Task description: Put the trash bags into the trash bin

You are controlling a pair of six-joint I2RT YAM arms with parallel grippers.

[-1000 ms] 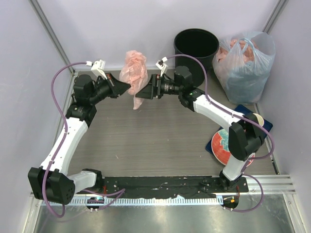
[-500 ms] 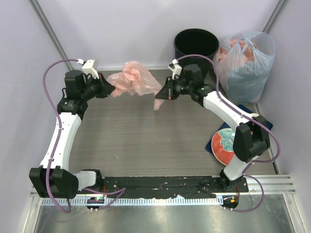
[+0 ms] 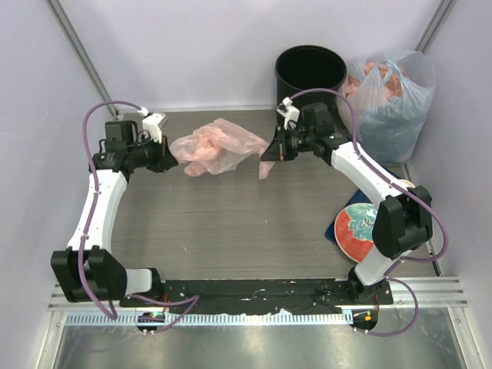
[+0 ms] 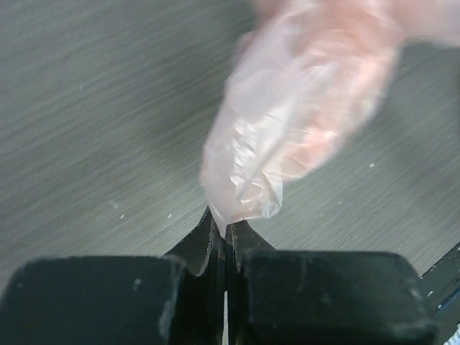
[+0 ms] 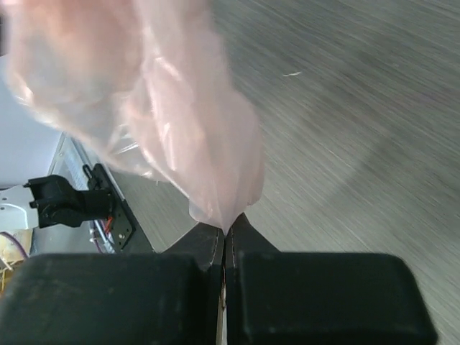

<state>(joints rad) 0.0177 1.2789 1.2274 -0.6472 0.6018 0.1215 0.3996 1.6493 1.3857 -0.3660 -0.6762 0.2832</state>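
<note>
The pink trash bag (image 3: 219, 144) hangs stretched between the two arms, over the far middle of the surface (image 3: 231, 231), and I read that as deliberate. With one edge in each gripper, pulling sideways should spread the crumpled film toward a mouth wide enough to go over the bin. It isn't open yet. The middle sags in a bunched, crinkled fold, and a loose tail droops below the right-hand grip.

The left gripper (image 3: 171, 151) is closed tight, jaws pressed together with a twisted pinch of the pink film caught at the tips. The right gripper (image 3: 267, 151) is likewise clamped right down, with a pointed corner of the bag pinched between its jaws. Neither touches anything else.

The trash bin (image 3: 296, 100) stands at the far edge, just behind the right gripper, with nothing showing inside it. The bulging clear bag (image 3: 388, 100) sits to its right, untouched.
</note>
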